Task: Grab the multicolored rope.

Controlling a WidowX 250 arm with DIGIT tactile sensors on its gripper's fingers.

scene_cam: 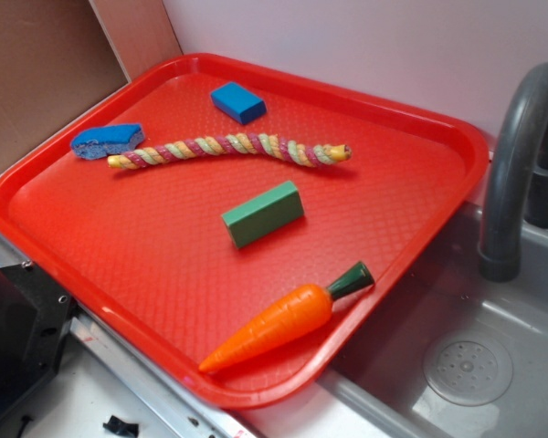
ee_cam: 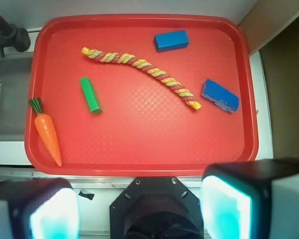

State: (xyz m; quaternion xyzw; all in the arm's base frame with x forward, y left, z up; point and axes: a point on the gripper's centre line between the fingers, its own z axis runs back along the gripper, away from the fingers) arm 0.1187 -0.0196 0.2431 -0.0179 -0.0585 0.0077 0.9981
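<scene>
While untouched on the tray, twisted multicolored rope; hand open.

A red tray sits tilted in view, its right corner overhanging a grey sink. The rope lies across the tray's far half in a gentle wave, with pink, yellow, pale green and white strands. A blue sponge sits just beside the rope's left end. A blue block lies behind the rope, apart from it. A green block lies in front of the rope, near the tray's middle. A carrot lies well in front of the rope, along the tray's near right rim, green top pointing right. A dark faucet rises right of the tray.
</scene>
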